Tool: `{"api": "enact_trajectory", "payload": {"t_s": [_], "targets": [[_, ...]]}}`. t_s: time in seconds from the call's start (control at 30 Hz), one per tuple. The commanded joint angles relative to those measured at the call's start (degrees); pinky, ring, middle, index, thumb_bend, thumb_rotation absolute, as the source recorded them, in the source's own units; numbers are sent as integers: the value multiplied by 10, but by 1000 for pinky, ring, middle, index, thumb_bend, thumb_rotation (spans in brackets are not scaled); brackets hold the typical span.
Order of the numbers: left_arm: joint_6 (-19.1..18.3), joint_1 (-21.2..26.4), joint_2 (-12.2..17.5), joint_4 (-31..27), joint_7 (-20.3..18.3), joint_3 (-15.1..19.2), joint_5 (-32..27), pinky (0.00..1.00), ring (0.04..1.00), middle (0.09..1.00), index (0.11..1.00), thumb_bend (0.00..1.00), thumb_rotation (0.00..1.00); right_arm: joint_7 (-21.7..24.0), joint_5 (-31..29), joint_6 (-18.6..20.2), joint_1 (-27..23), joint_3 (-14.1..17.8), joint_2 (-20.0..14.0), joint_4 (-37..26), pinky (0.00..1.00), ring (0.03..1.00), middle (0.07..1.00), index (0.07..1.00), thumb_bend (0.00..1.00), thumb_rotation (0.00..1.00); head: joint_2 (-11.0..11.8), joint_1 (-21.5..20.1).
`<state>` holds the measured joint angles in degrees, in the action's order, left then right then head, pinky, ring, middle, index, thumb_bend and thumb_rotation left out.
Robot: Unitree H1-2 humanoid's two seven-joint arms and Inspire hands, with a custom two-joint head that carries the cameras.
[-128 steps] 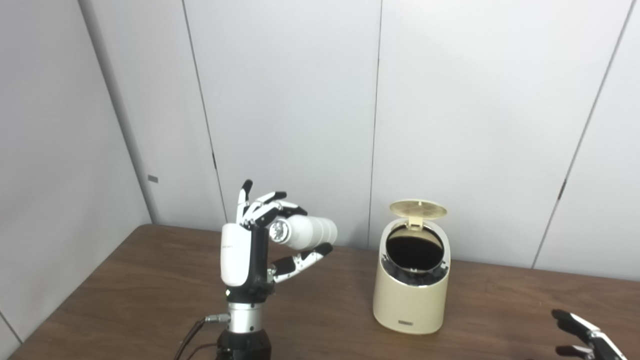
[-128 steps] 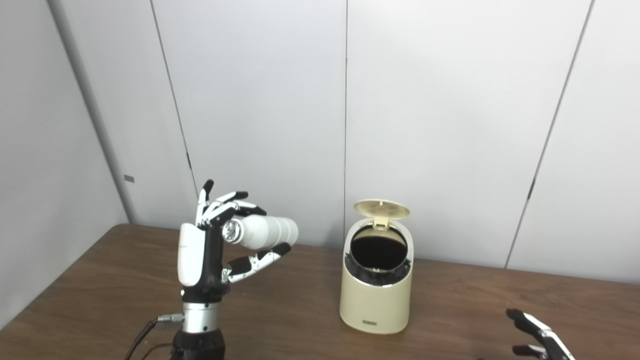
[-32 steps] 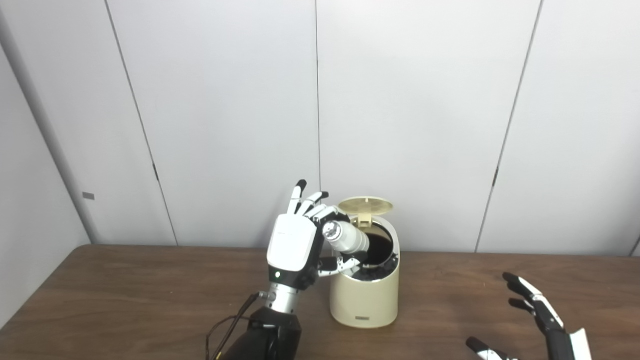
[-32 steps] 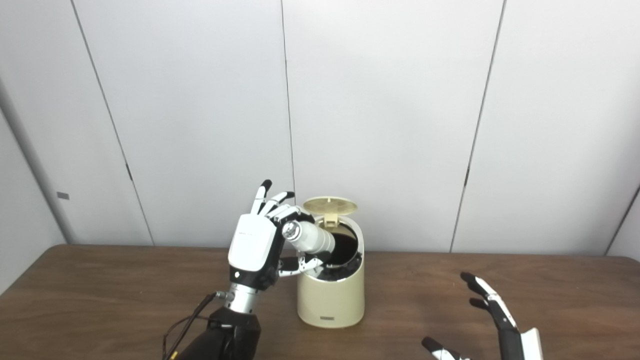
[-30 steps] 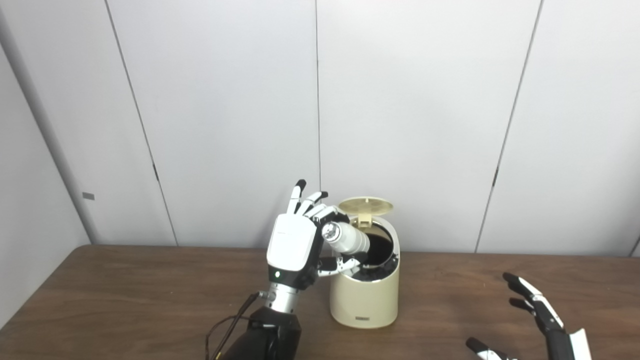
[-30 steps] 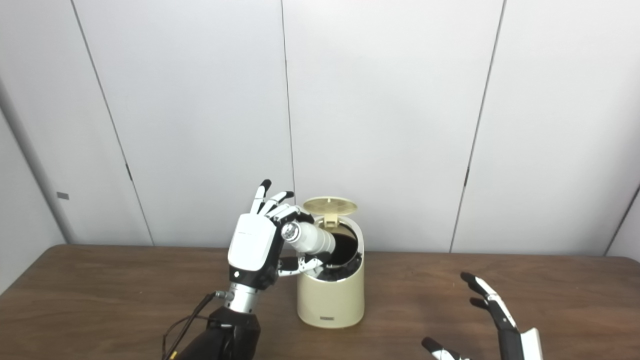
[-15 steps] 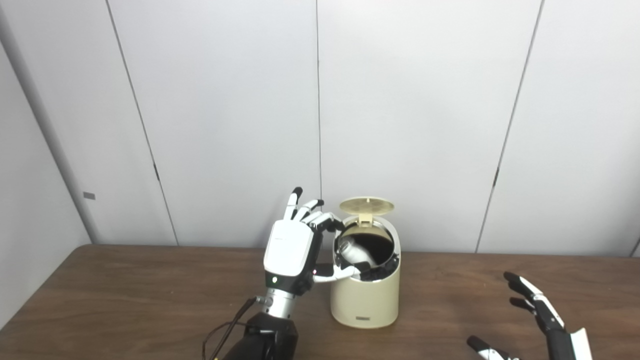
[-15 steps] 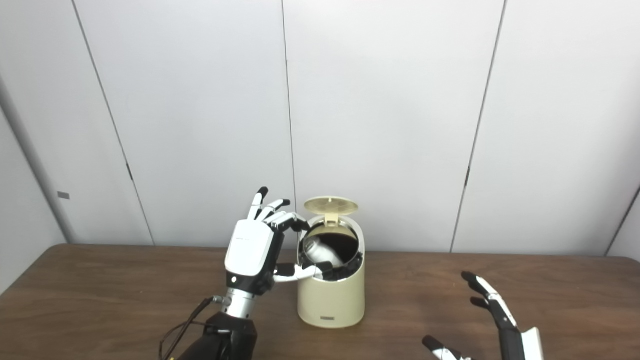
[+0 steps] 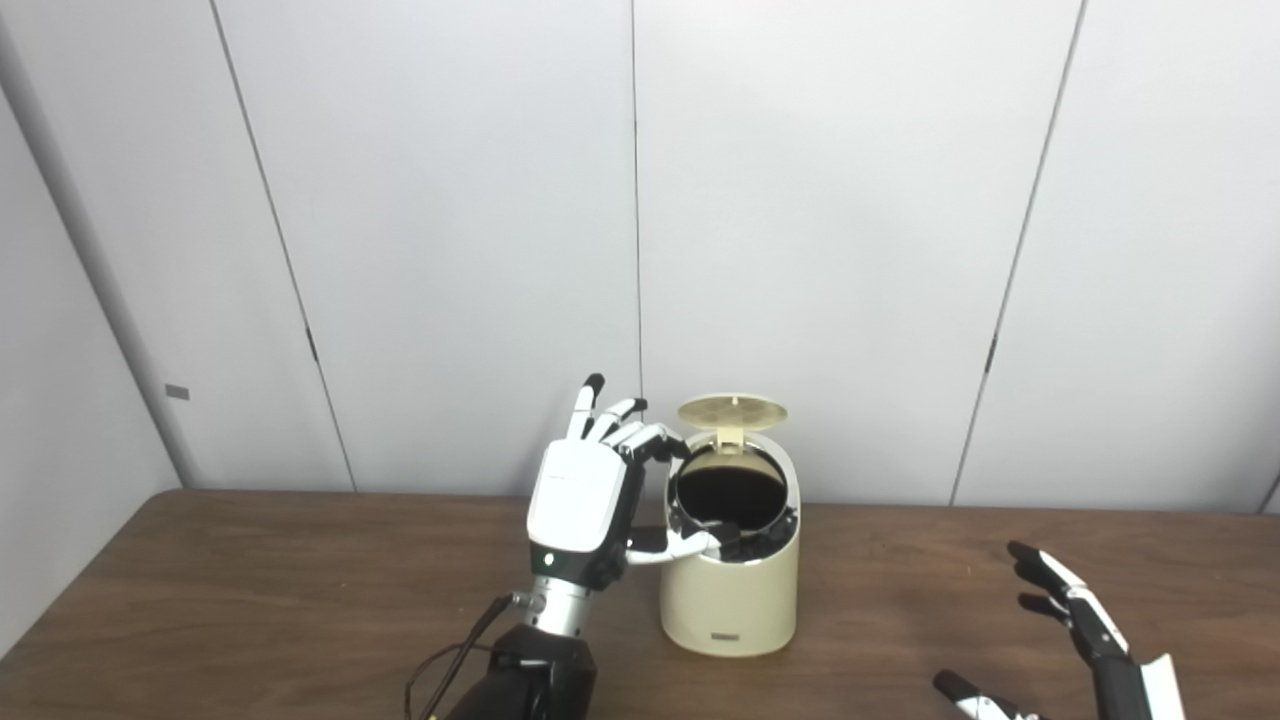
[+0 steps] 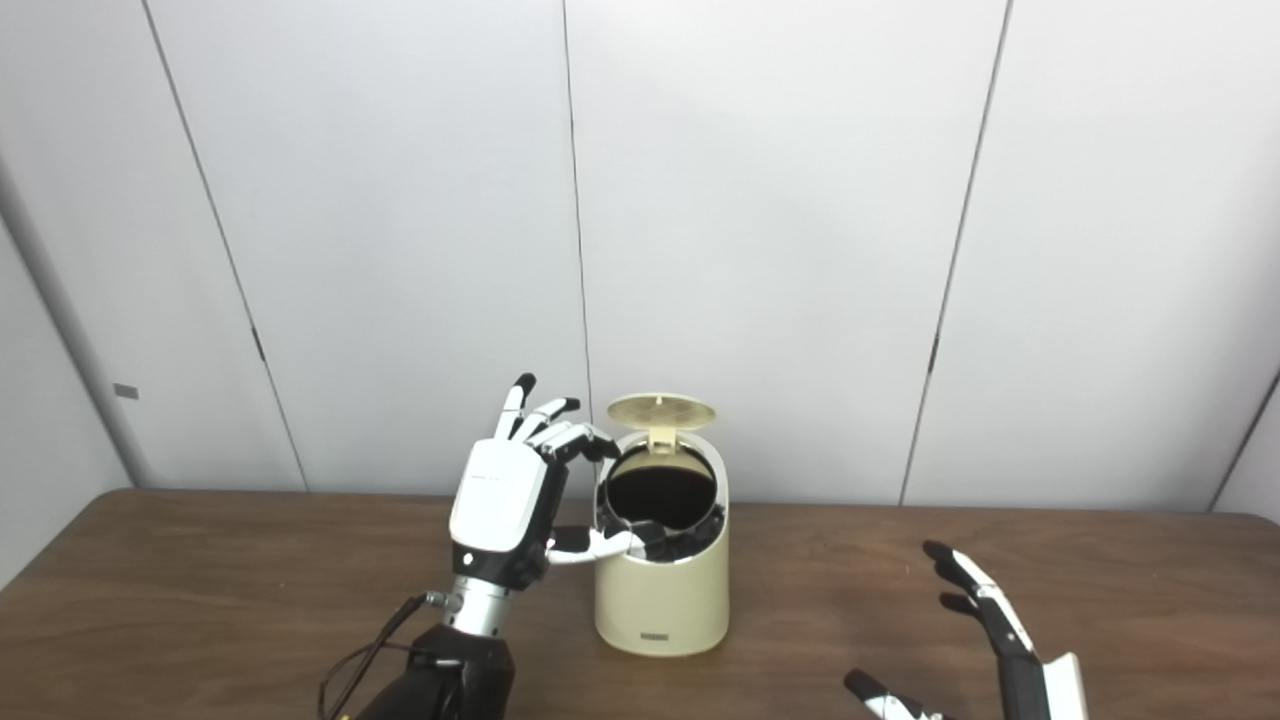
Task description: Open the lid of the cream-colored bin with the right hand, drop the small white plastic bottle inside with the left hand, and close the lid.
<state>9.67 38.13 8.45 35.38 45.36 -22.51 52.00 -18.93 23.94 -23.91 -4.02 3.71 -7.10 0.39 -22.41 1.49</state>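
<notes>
At the near edge of the wooden table (image 9: 250, 600), the right hand (image 9: 1075, 640) lies low at the right corner, fingers spread, holding nothing, well apart from the bin. Broad bare tabletop lies between them. Farther in, the left hand (image 9: 585, 495) stands upright just beside the cream-colored bin (image 9: 730, 585), fingers apart and empty, thumb reaching over the rim. The lid (image 9: 732, 411) stands open at the back. The bottle is not visible; the opening shows only dark.
</notes>
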Motion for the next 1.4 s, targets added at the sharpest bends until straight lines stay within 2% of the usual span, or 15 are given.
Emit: {"api": "enact_trajectory", "payload": {"t_s": [0.0,0.03,0.1,0.17,0.23,0.3,0.4,0.67,0.73,0.83,0.9,1.0,1.07,1.17,1.37], "targets": [[3,19,5,-16,19,8,0,1000,789,532,549,1000,540,-13,8,-24,18,2,-7,33,719,815,840,816,581,241,-1,0],[19,16,5,-18,39,11,-3,1000,784,527,547,1000,540,-12,9,-23,19,2,-6,31,719,815,841,816,581,244,-2,0],[61,8,6,-30,77,18,-12,1000,721,514,503,562,486,-9,5,-20,20,2,-5,28,728,820,842,815,577,243,-3,-1],[87,-7,9,-59,102,29,-17,970,683,511,485,396,455,-9,9,-19,20,2,-6,28,728,821,843,816,562,259,-3,-1],[101,-21,11,-86,112,41,-19,847,646,502,471,317,454,-9,11,-16,20,2,-7,28,728,822,844,818,542,275,-2,0],[109,-39,14,-118,111,54,-23,690,604,486,451,293,445,-8,8,-17,19,2,-7,29,735,825,846,819,522,269,-1,0],[128,-66,18,-165,109,76,-35,578,563,473,445,298,390,-9,9,-20,17,3,-9,34,741,828,844,819,510,248,-1,2],[172,-140,43,-294,53,119,-144,446,502,455,432,317,226,-15,5,-29,10,1,-15,46,730,824,839,812,503,201,0,4],[172,-161,44,-323,27,135,-185,433,491,452,437,318,283,-10,-3,-29,9,-1,-16,46,745,835,843,817,476,218,1,3],[172,-197,60,-354,-44,138,-310,443,499,509,512,289,405,-2,-12,-26,9,-1,-18,40,738,836,855,827,393,425,1,2],[173,-215,67,-368,-93,140,-383,505,576,595,602,278,553,3,-18,-23,7,0,-20,31,749,836,859,830,310,575,1,3],[172,-239,74,-376,-157,156,-450,576,652,671,677,269,682,18,-18,-23,-4,-5,-35,9,777,848,862,838,252,630,-1,4],[172,-250,78,-373,-201,167,-491,670,729,740,738,309,775,50,-6,4,-14,-12,-52,-28,811,877,892,880,329,719,-1,2],[172,-256,80,-361,-267,181,-541,802,847,857,847,386,910,107,27,74,-35,-21,-76,-95,822,914,939,944,630,861,-2,-2],[170,-255,67,-330,-347,205,-577,899,931,943,941,381,983,220,98,164,-112,-51,-121,-201,845,977,994,999,779,804,-4,-8]]}}
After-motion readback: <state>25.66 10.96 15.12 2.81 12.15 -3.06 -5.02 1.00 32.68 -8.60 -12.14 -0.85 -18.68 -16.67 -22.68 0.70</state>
